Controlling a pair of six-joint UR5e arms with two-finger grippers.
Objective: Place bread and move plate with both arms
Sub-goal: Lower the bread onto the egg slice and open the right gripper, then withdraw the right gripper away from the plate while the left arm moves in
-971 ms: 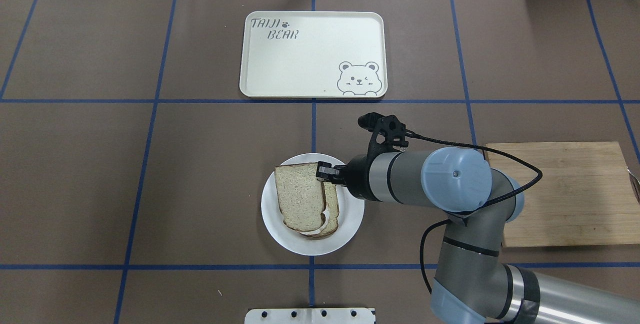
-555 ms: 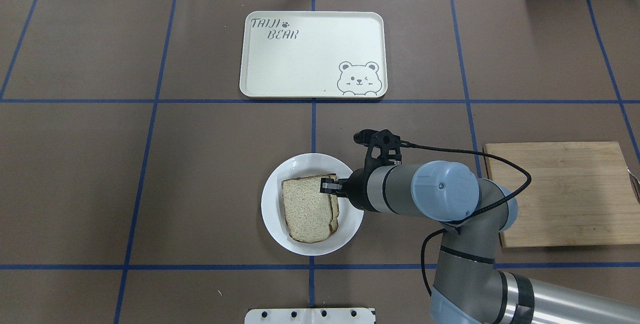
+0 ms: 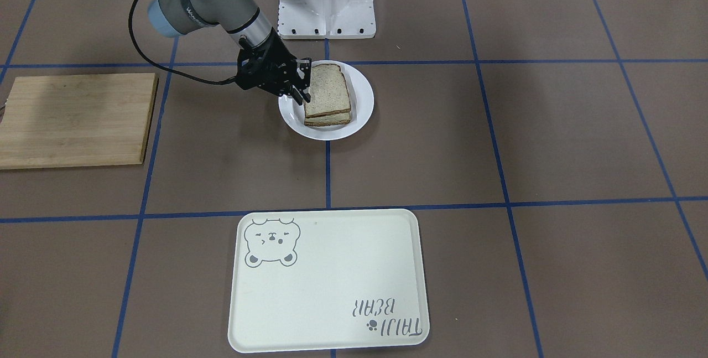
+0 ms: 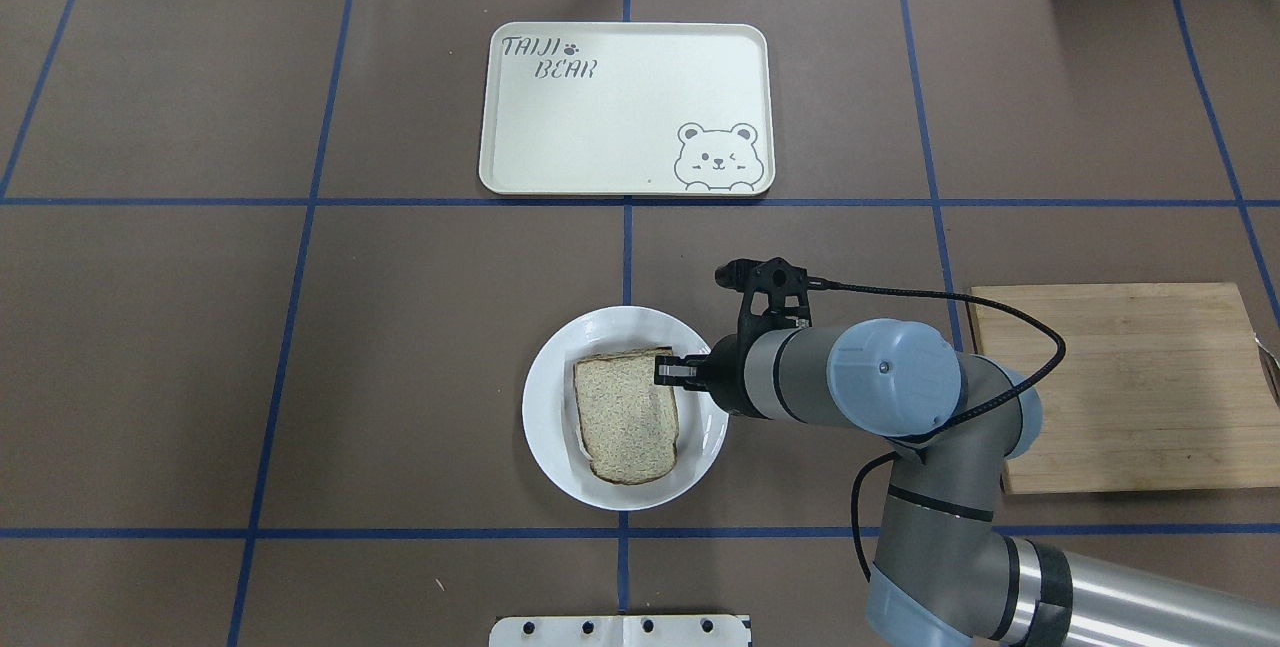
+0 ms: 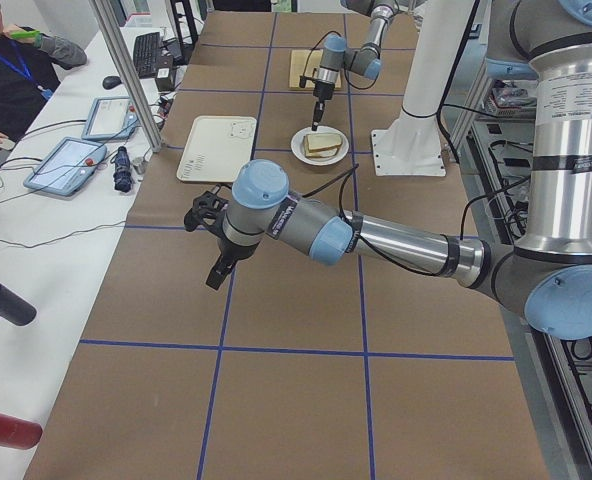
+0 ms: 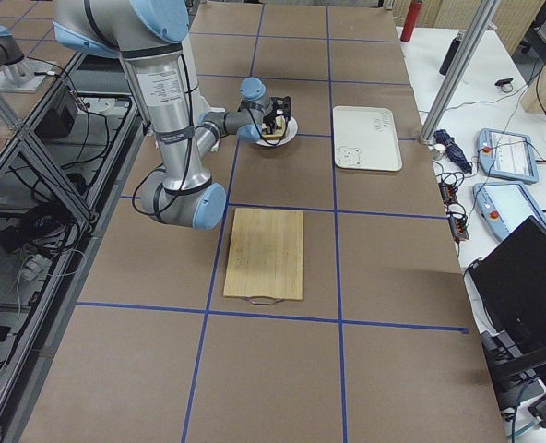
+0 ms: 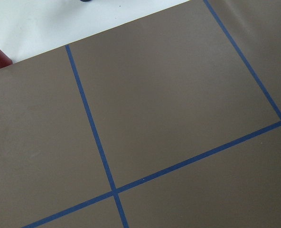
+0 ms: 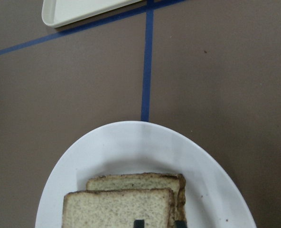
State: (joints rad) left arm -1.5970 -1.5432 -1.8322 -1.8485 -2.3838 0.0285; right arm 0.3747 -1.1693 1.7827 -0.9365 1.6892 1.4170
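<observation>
The bread [image 4: 625, 417] lies flat on a second slice [image 3: 327, 119] on the plate [image 4: 550, 427], which sits at the middle of the table on the blue centre line, on the near side of the cream bear tray [image 4: 600, 127] and well apart from it. The bread's long axis runs near to far: its domed top points to the near side, toward the robot, and its square bottom edge to the far side, toward the tray. The right arm [image 4: 880, 377] comes in from the near right, its last link aimed steeply down and to the left, low over the plate's right rim. The right gripper [image 4: 664, 370] is at the bread's far right corner, its fingers drawn close with that corner pinched between them. A wooden board [image 4: 1120, 387] lies to the right of the plate. The left arm [image 5: 376, 235] reaches out low over bare brown table far to the left, wrist bent down; whether the left gripper [image 5: 219, 272] has its fingers apart or together cannot be told
</observation>
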